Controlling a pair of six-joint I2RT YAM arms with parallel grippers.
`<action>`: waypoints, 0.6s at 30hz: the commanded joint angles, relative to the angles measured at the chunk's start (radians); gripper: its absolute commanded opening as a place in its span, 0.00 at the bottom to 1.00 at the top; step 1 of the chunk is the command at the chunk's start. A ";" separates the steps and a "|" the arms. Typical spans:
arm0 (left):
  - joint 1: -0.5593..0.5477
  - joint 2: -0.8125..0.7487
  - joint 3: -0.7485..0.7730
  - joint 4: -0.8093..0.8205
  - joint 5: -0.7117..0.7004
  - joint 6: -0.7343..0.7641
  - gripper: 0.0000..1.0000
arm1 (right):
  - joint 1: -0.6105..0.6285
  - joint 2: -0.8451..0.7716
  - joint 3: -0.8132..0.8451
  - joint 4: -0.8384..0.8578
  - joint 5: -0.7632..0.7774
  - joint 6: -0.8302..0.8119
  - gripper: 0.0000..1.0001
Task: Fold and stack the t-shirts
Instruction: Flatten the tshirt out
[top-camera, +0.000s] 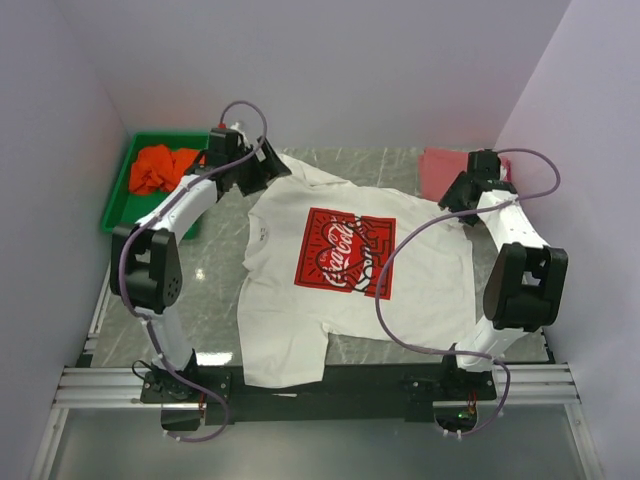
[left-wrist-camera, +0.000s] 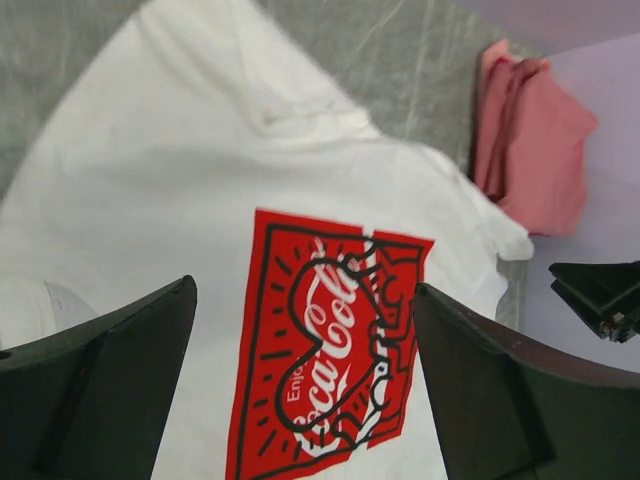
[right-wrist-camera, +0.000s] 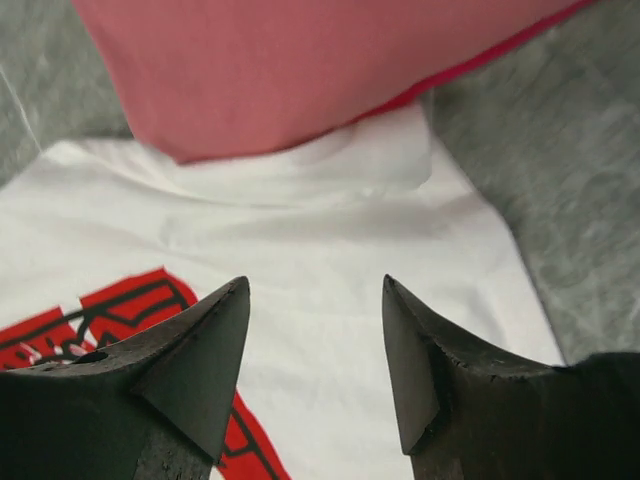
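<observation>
White t-shirt (top-camera: 290, 320) lies flat, print up, between the arms in the top view. It is limp, light cloth, best pinched at a sleeve or hem edge, I judge. Left wrist: left gripper (left-wrist-camera: 305, 288) spread wide, empty, above it. Right wrist: right gripper (right-wrist-camera: 315, 284) spread, empty, over its hem corner beside the salmon-pink t-shirt (right-wrist-camera: 300, 70).

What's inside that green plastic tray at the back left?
A crumpled orange cloth t-shirt lies in the green plastic tray. The left robot arm covers the tray's right side, and anything beneath the shirt is hidden.
</observation>
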 joint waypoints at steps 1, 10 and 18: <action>-0.010 0.076 -0.056 -0.039 0.001 -0.064 0.95 | 0.008 0.007 -0.041 -0.027 -0.109 0.024 0.62; -0.011 0.196 -0.062 -0.075 0.018 -0.085 0.95 | 0.019 0.116 -0.069 -0.023 -0.235 0.054 0.60; 0.021 0.274 -0.059 -0.082 0.014 -0.094 0.95 | 0.052 0.208 -0.040 -0.056 -0.242 0.055 0.59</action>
